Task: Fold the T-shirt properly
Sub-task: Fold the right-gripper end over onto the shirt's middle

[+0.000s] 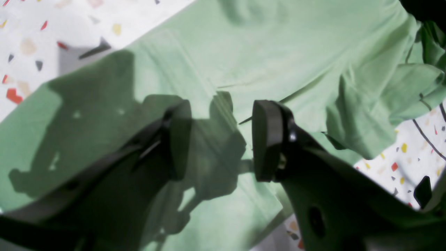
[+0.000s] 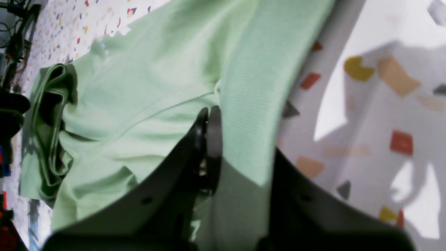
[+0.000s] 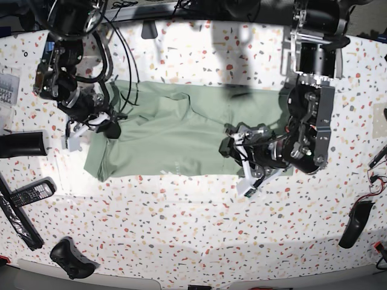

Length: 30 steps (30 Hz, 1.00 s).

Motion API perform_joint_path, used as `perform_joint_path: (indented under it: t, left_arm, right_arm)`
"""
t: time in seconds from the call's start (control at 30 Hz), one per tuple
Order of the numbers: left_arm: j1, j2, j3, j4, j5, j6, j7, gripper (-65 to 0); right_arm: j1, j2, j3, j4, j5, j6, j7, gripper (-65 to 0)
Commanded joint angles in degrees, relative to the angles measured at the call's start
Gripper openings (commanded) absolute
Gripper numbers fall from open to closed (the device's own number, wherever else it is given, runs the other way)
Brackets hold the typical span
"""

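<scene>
The pale green T-shirt lies spread across the speckled table, rumpled at its left end. At that left edge my right gripper holds the bunched cloth up off the table. In the right wrist view its fingers are pressed together on the T-shirt, beside a ribbed band of fabric. My left gripper hovers low over the shirt's right half. In the left wrist view it stands open above flat T-shirt cloth, with nothing between its fingers.
A remote control and a black cylinder lie at the left edge. A game controller sits at the front left. A black mouse-like object is at the right. Cables hang near the back left.
</scene>
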<state>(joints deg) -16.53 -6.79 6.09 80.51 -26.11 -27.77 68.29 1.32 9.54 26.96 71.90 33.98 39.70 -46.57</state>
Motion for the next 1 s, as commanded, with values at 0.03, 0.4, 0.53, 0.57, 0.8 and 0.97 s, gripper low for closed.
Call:
perform_joint_path:
  t: [0.03, 0.4, 0.53, 0.57, 0.8, 0.97]
  left_arm:
    - [-1.6, -1.3, 0.0, 1.1, -0.1, 3.8, -0.6, -39.0]
    - [1.2, -6.1, 0.0, 1.2, 4.4, 12.8, 1.9, -39.0]
    - [7.1, -5.9, 0.0, 1.2, 3.2, 12.8, -7.5, -39.0]
    - [8.7, -5.7, 0.0, 1.2, 3.2, 12.8, -10.4, -39.0]
    - [14.3, -4.3, 0.0, 1.2, 5.2, 12.8, -18.1, -39.0]
    - [14.3, -4.3, 0.0, 1.2, 5.1, 12.8, -18.0, -39.0]
  right_arm:
    - [2.9, 0.6, 2.1, 0.6, -1.1, 0.3, 0.7, -65.0]
    - [10.4, 3.4, 15.0, 0.6, -3.6, 0.3, -0.7, -65.0]
    - [10.4, 3.6, 13.7, 0.6, 2.9, 0.3, -4.7, -65.0]
    - [10.4, 3.4, 13.0, 0.6, 4.4, 0.3, -5.6, -65.0]
    - [10.4, 2.8, 1.9, 1.4, 16.9, 0.3, -13.6, -65.0]
    - [10.4, 2.8, -7.7, 4.7, 26.9, 0.3, -18.4, -65.0]
